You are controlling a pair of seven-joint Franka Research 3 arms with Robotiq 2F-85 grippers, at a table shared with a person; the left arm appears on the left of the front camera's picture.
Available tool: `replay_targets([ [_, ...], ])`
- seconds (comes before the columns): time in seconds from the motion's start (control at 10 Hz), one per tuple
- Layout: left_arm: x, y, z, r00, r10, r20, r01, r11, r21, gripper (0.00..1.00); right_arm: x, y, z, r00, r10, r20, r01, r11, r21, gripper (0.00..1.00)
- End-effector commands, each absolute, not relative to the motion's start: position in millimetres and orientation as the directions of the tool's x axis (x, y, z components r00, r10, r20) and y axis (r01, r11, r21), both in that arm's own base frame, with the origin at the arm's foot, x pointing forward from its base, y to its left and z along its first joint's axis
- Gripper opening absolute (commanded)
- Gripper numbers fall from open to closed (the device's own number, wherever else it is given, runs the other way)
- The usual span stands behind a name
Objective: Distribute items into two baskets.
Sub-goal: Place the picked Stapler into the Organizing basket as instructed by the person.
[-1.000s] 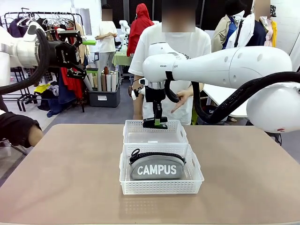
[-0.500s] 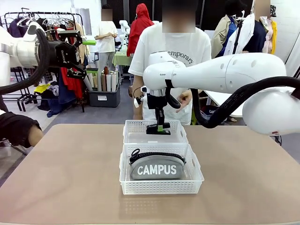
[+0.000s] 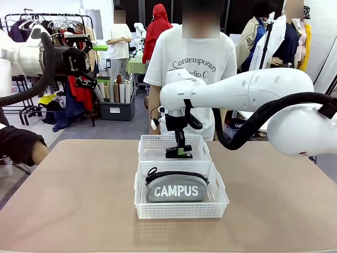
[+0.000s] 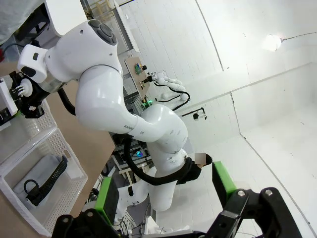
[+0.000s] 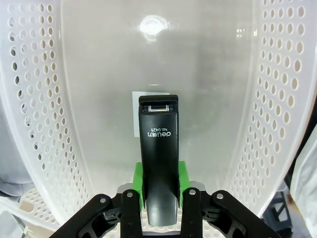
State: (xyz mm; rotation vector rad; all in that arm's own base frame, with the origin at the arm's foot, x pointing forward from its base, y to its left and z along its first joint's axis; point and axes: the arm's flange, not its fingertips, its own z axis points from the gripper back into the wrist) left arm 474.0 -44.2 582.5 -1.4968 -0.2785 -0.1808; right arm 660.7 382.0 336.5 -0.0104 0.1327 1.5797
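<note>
Grey CAMPUS pouch (image 3: 176, 188) lying in near white basket (image 3: 142, 203), black stapler (image 3: 178, 153) over far basket (image 3: 147, 142)

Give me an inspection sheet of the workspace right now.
Surface: tan table, bare around the baskets.
Job's things: CAMPUS pouch lies in near basket; stapler held low inside far basket.
Clutter: nothing seen.
Grippers: right gripper shut on stapler; left gripper open, raised off to the side.
Cables: black hose along right arm.
Surroundings: person at the far edge; clothes rack behind.
</note>
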Motion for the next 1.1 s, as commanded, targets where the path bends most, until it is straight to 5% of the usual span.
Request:
replay_targets([
  [0.0, 472.7, -44.1, 583.2, 0.955, 0.053, 0.293, 0.29, 0.067, -0.955, 1.0, 664.6, 380.7, 337.8, -0.022, 0.994, -0.107, -0.999, -0.017, 0.046, 0.0],
  [0.5, 472.7, -44.1, 583.2, 0.955, 0.053, 0.293, 0.29, 0.067, -0.955, 1.0, 668.5, 379.7, 330.1, 0.002, 0.992, -0.124, -1.0, 0.006, 0.029, 0.06],
  [1.0, 472.7, -44.1, 583.2, 0.955, 0.053, 0.293, 0.29, 0.067, -0.955, 1.0, 666.8, 377.3, 334.0, 0.015, 0.994, -0.108, -1.0, 0.018, 0.022, 0.97],
])
